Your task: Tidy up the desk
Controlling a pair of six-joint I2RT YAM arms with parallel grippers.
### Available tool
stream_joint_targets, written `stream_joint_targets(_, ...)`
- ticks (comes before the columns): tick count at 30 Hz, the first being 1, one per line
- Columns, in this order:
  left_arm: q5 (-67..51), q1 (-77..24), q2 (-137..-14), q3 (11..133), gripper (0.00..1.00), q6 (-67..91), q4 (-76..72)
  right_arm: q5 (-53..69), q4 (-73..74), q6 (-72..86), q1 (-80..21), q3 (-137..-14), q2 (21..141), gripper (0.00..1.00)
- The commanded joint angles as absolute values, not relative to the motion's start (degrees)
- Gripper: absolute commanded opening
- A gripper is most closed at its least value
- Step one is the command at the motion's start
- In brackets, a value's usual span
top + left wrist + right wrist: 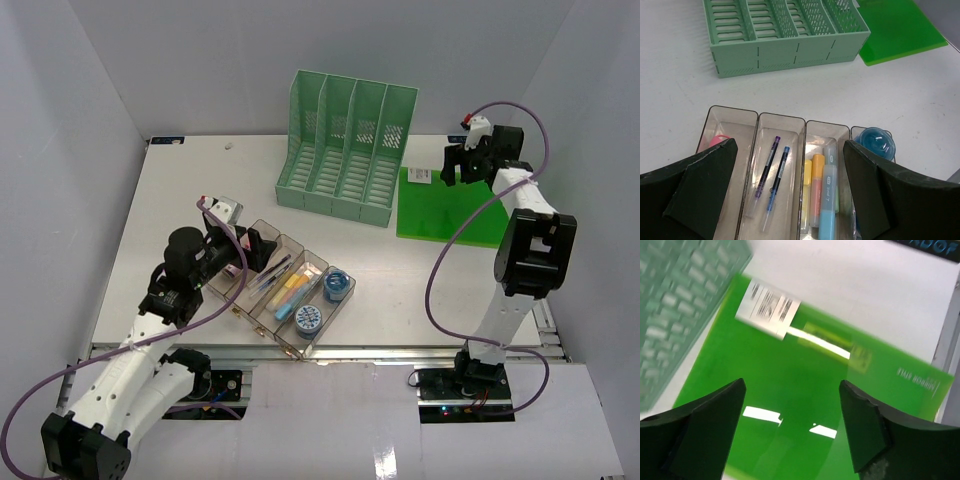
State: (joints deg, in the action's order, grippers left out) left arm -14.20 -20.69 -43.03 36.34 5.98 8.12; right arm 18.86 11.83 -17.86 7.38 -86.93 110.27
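Observation:
The white desk [200,190] carries a clear compartmented tray [318,334] at the front middle. The tray holds a pink item [716,140], two pens [771,172], several highlighters [821,192] and blue round tubs [337,285]. My left gripper [245,257] hangs open and empty well above the tray's left half; in the left wrist view [790,187] its fingers straddle the pen and highlighter compartments. A green folder [445,208] lies flat at the back right. My right gripper [460,166] hovers open and empty over its far end, as the right wrist view [792,430] shows.
A green slotted file rack [345,150] stands at the back middle, left of the folder; it also shows in the left wrist view [785,35]. A barcode label [767,307] sits on the folder. Grey-white walls enclose the desk. A metal rail [380,352] runs along the front.

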Motion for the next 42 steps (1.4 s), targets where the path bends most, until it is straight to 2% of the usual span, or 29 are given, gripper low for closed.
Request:
stream_joint_targets(1,-14.59,-20.32,-43.67,36.81,0.98,5.21,7.73,9.74,7.99,-13.01,6.35,-101.23,121.78,0.73)
stream_joint_targets(4,-14.59,-20.3,-44.12,36.83,0.98,5.1,7.91,5.66,11.5,-8.11,6.24,-111.76,129.68,0.69)
stream_joint_targets(11,-15.14,-20.13,-45.9,37.44,0.98,4.83,8.16,2.16,9.77,-4.99,5.1,-119.14,138.15,0.69)
stream_joint_targets(19,-16.08,-19.63,-46.38,37.53,0.98,4.75,8.0,0.97,9.29,-3.02,5.01,-119.15,141.77,0.69)
stream_joint_targets(24,-16.42,-19.52,-46.66,37.44,0.98,4.75,8.17,1.96,11.94,-0.63,5.02,-117.8,140.58,0.6)
stream_joint_targets(27,-17.18,-19.53,-46.87,37.68,0.98,4.75,8.26,2.96,17.37,-1.6,4.77,-118.13,139.75,0.59)
stream_joint_targets(36,-17.89,-19.51,-45.04,37.04,0.98,5.18,7.6,8.67,19.97,-6.6,4.83,-95.07,124.08,0.58)
stream_joint_targets(42,-25.45,-19.57,-47.01,36.65,0.98,5.93,5.91,14.36,20.09,-11.75,4.83,-80.83,112.45,0.56)
